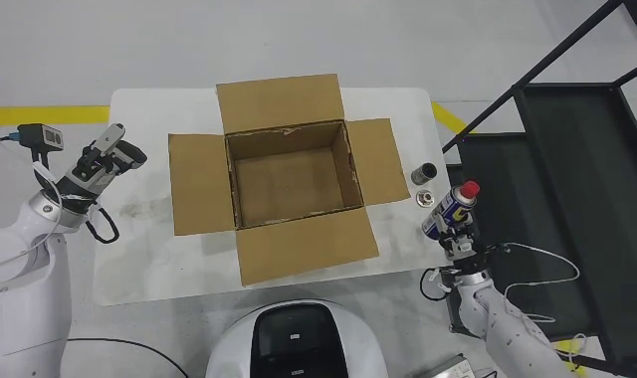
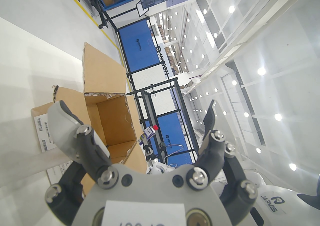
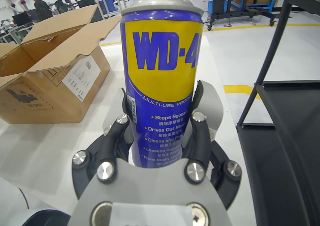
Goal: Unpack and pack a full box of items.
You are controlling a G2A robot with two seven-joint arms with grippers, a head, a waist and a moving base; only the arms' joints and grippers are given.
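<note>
Cardboard box (image 1: 282,101) lies open, empty from above, spray can (image 1: 450,209) by the right edge of the table (image 1: 149,269); left wrist: left gripper (image 2: 136,109) gapes on nothing; right wrist: right gripper (image 3: 162,98) clamps low on that rigid, slick metal can, safer held mid-body, I reckon.

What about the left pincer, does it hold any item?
No, the left pincer is open and nothing lies between its fingers.

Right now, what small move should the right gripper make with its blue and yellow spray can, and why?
Probably move the spray can slightly left and set it down on the table by the small can: right gripper grips it at the white table's edge; the box looks empty.
</note>
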